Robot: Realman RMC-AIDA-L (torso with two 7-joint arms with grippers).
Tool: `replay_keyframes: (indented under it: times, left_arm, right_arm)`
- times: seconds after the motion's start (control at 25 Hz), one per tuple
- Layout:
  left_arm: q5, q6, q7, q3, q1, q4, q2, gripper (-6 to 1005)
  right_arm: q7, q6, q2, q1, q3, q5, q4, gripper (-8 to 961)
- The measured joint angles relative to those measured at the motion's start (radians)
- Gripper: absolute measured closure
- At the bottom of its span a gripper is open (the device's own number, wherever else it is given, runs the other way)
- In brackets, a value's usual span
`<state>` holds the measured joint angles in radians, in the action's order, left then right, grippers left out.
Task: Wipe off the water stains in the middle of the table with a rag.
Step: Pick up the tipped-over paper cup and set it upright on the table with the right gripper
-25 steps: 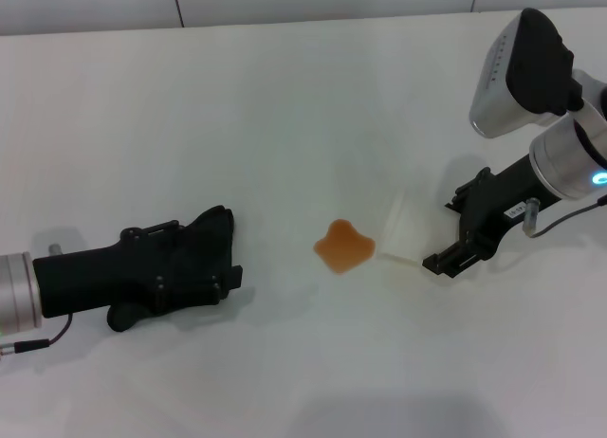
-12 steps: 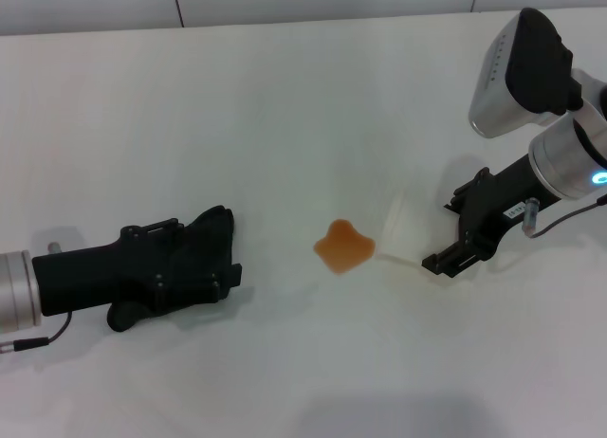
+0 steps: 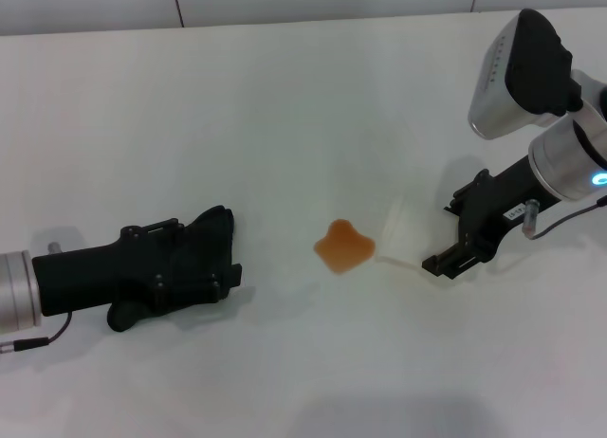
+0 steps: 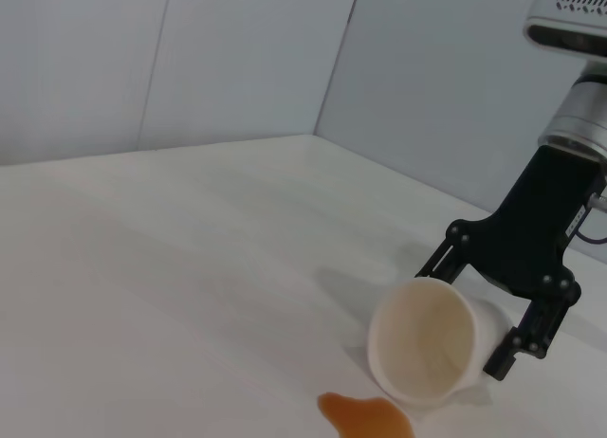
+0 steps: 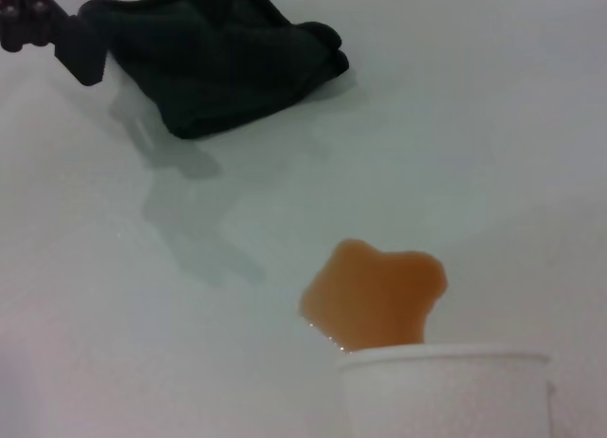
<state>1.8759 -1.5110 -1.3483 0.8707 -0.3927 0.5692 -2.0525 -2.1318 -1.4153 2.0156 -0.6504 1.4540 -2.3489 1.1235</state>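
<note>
The water stains (image 3: 343, 246) sit mid-desk; right gripper (image 3: 429, 251), at 3 o'clock, clamps the tipped cup (image 3: 398, 234). Left gripper (image 3: 204, 258), at 9 o'clock, jaws hidden, should drag the rag (image 3: 211, 239) flat across

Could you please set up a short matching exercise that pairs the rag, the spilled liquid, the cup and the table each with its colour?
Things:
1. rag
2. water stains
3. plastic cup
4. table

Colours:
A. orange-brown
B. translucent whitish
C. black
D. plain white

Pairs: 1-C, 2-A, 3-B, 4-D
</note>
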Motion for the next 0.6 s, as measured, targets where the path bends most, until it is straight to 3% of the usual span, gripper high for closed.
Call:
replay_keyframes:
  times: [0.32,0.6]
  left_arm:
    - [0.0,0.001,0.0,-0.001,0.0,0.0,0.0,145]
    - [0.0,0.001,0.0,0.0,0.002,-0.003,0.001,145]
  right_arm:
    - [0.0,-0.012,-0.001,0.004,-0.008,0.012,0.037,245]
    - [0.03,-0.017,-0.004,0.073,-0.076,0.096,0.206,318]
